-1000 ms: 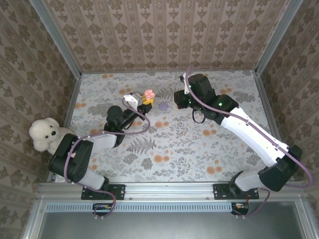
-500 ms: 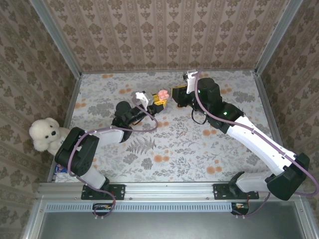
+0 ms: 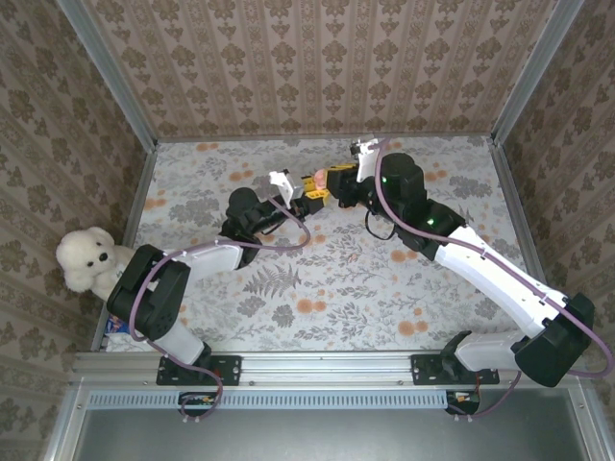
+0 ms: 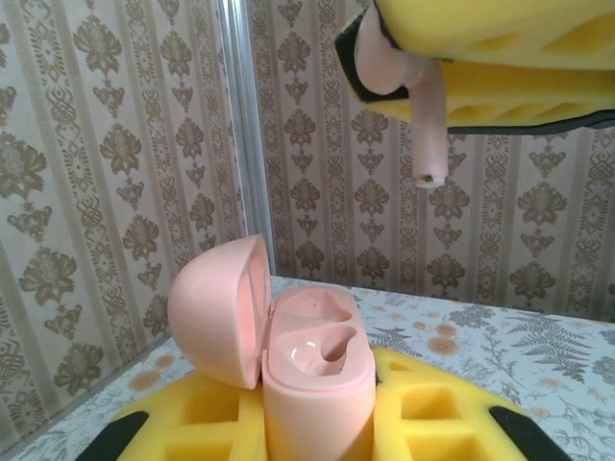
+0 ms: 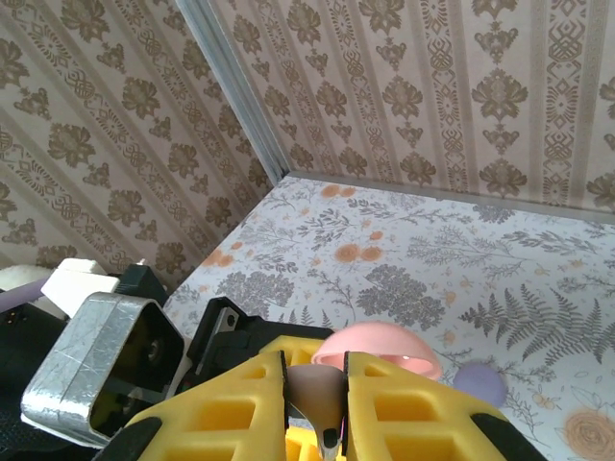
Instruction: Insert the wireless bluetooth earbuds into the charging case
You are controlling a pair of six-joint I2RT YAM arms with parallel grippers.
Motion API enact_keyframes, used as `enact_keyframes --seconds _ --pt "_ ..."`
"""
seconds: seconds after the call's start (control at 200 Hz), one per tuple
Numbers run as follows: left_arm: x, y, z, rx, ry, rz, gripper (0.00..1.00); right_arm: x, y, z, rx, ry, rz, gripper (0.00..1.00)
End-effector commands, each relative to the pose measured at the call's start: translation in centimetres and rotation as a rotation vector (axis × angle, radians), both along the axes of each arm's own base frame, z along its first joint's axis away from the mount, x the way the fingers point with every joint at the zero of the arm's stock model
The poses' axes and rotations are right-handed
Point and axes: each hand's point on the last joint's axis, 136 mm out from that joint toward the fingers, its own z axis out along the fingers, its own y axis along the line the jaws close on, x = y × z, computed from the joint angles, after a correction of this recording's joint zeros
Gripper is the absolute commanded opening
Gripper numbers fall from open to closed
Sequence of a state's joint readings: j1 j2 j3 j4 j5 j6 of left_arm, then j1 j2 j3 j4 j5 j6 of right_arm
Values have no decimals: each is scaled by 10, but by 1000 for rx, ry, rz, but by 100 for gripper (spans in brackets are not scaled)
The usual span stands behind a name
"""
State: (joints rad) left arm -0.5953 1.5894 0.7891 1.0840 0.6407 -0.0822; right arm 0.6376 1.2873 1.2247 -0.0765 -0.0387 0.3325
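Right gripper (image 5: 315, 403) is pinching a pink earbud (image 4: 429, 120) between its yellow pads, jaws nearly closed on it, stem pointing down. Left gripper (image 4: 317, 437) is clamping the pink charging case (image 4: 315, 360) upright, its lid (image 4: 216, 312) hanging open to one side. The earbud is hovering above the case's wells, apart from them and offset to one side. Both grippers are meeting over the floral table (image 3: 336, 279), toward the back wall.
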Motion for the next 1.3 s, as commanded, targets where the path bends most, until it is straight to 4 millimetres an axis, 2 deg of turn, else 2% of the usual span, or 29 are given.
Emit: enact_keyframes --seconds 0.0,0.715,1.295 --pt "-6 -7 9 2 -25 -43 0 -7 2 11 22 -51 31 19" --pt "-18 -7 24 -8 -48 -80 0 5 9 -14 -38 -48 36 19" --pt "-26 -8 36 -9 -77 -88 0 10 6 -33 -67 -17 13 18"
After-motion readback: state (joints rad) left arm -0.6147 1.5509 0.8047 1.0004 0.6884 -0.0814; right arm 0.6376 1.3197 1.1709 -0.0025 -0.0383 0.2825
